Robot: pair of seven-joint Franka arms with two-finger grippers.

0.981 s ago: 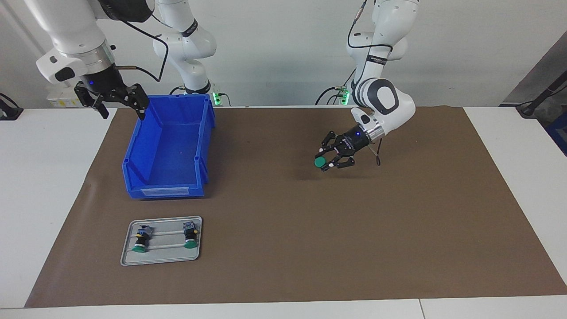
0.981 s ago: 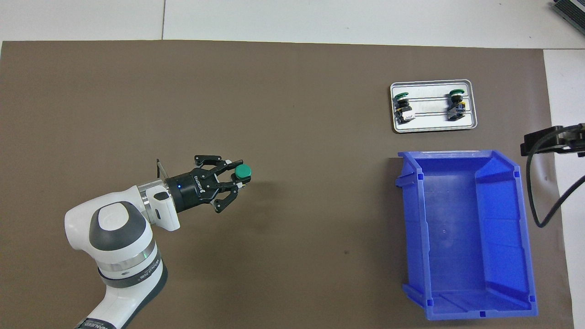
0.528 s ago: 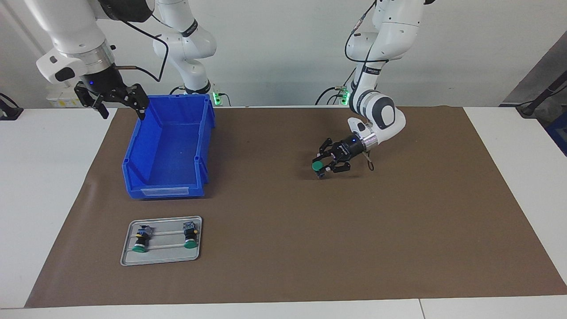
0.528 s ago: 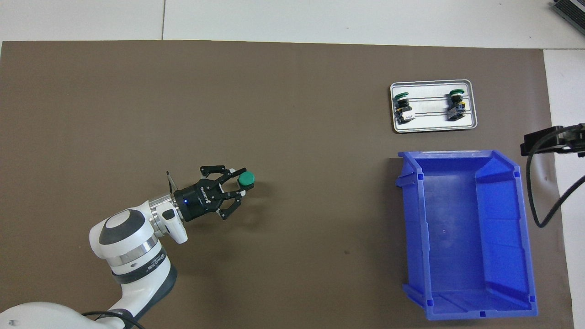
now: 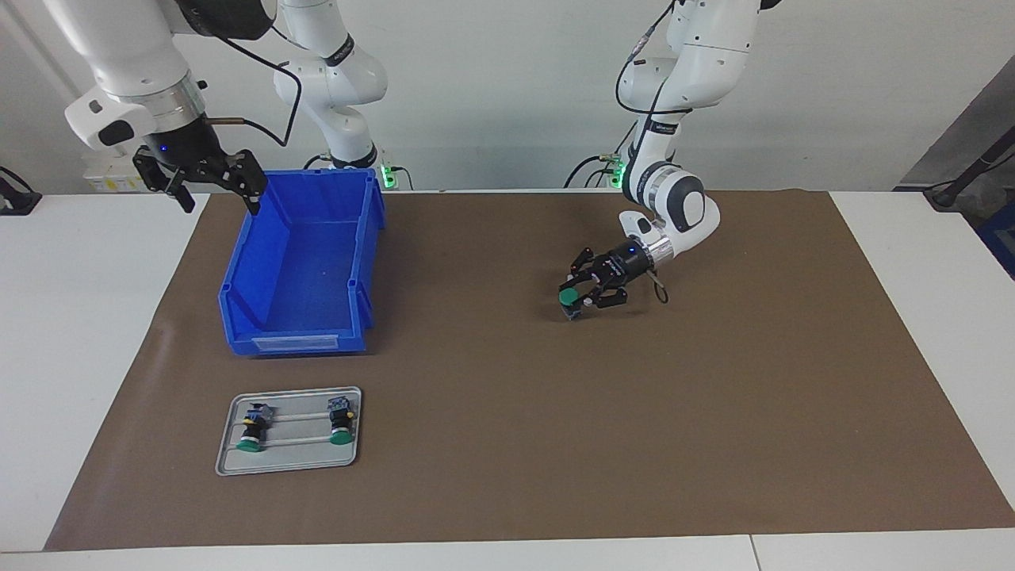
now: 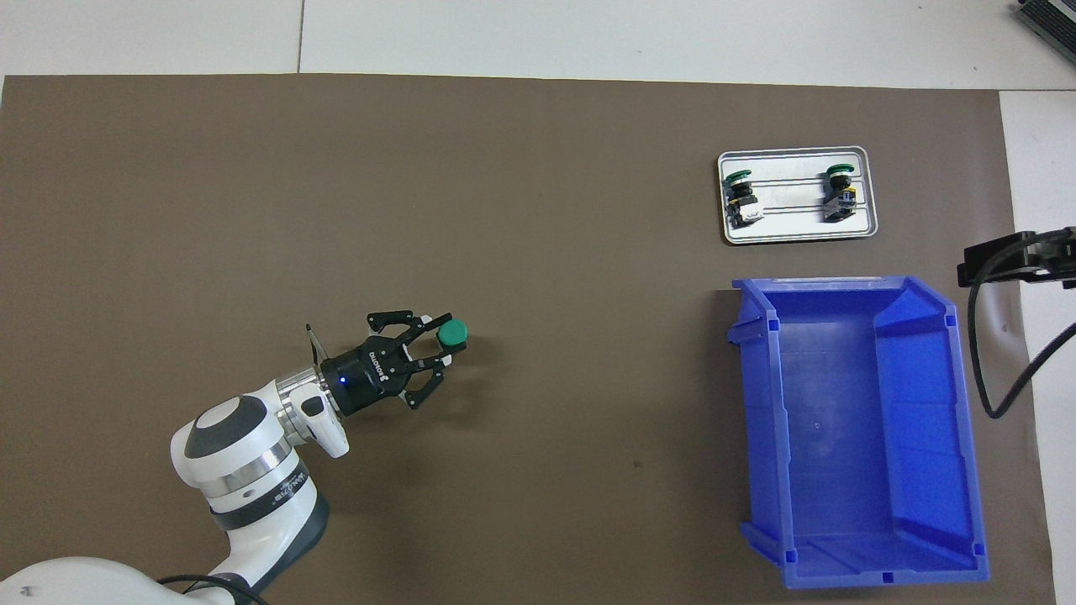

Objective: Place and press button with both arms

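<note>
The brown mat (image 5: 714, 412) lies bare all round the middle of the surface, the blue bin (image 5: 301, 262) and the tray (image 5: 289, 468) well apart toward the right arm's end. The left pincer (image 5: 577, 299) grasps the button (image 5: 568, 298) low over that open mat, green cap up, long axis near upright. The right pincer (image 5: 208, 181) waits released, raised beside the bin's corner, far from the button.

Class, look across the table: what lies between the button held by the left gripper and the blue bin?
Nothing: between the button in the left gripper and the blue bin, only bare brown mat shows in both views.
</note>
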